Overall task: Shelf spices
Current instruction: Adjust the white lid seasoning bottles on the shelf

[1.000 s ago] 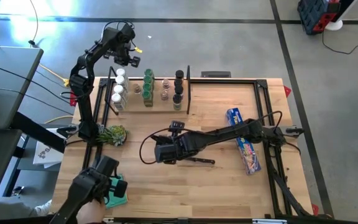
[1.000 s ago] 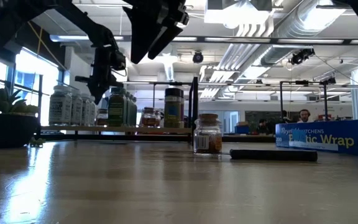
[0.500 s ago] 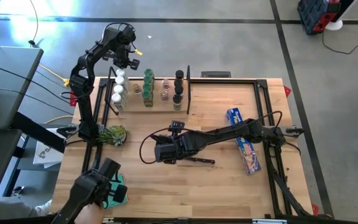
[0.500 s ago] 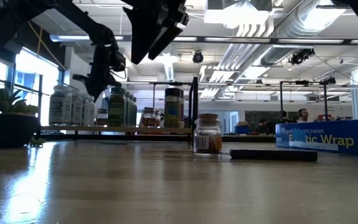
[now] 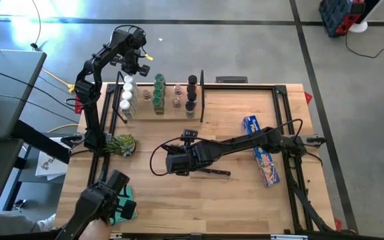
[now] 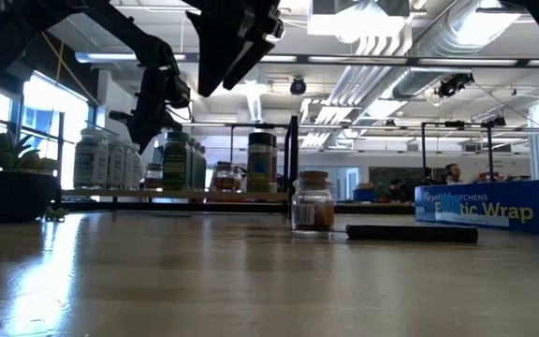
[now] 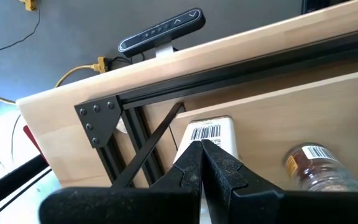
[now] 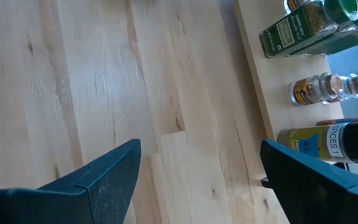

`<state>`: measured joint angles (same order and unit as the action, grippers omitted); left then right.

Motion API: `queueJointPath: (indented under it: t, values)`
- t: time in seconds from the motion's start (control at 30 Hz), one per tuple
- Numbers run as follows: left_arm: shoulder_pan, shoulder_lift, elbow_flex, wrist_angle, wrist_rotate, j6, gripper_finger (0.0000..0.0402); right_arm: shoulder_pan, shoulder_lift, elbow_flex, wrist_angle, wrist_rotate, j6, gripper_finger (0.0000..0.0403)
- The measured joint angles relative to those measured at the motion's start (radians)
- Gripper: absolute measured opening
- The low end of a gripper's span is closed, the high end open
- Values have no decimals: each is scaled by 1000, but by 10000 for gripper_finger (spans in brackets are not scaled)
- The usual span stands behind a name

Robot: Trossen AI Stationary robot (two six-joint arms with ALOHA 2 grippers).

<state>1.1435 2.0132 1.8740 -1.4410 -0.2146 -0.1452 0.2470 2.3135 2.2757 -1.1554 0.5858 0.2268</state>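
Shelving looks nearly done: the shelf at the far-left part of the worktop already carries most of the spices, i.e. a row of white-capped jars, a row of green-capped jars, a few small clear jars and the black-capped jars by the upright rod. One clear jar with brownish contents stands loose on the worktop near the dark-handled knife, approx. under the right arm; in the high view the arm hides it, so its exact spot is uncertain. Right hand hangs over mid-worktop, fingers spread wide, holding nothing. Left hand is up behind the shelf's left end, fingers pinched together, also w/o a jar. What's left, prob.: pick up that last jar and set it on the shelf.
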Motion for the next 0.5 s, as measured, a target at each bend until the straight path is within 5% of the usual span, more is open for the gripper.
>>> queueJointPath:
  t: [0.5]
  values:
    - [-54, -116, -1, 24, 0, 76, 0, -5, 0, 0, 0, 0, -19, 326]
